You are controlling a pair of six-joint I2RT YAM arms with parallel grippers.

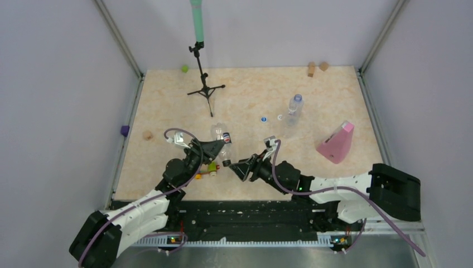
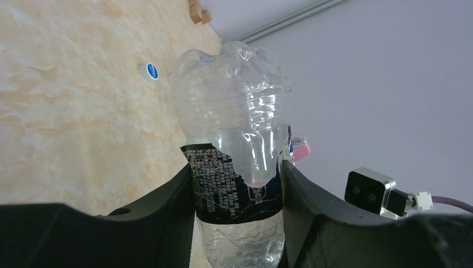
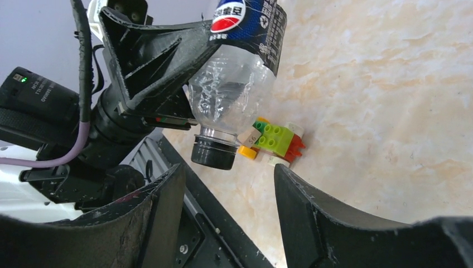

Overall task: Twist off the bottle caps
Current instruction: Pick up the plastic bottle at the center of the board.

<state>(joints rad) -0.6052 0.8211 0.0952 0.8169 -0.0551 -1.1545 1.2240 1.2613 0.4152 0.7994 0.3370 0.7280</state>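
Grey walls [image 1: 56,84] enclose the marbled table [image 1: 279,89]. Over its near part the left gripper [image 1: 215,149] is clamped on a bottle [image 1: 222,137], neck tilted down; the right gripper [image 3: 228,178] has its jaws apart, just short of the black cap [image 3: 213,155].

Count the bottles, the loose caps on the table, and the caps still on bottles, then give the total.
Bottles: 2, the held bottle and the standing bottle
Loose caps: 2, the blue cap and the white cap
Caps on bottles: 2, the black cap and the bluish cap
Total: 6
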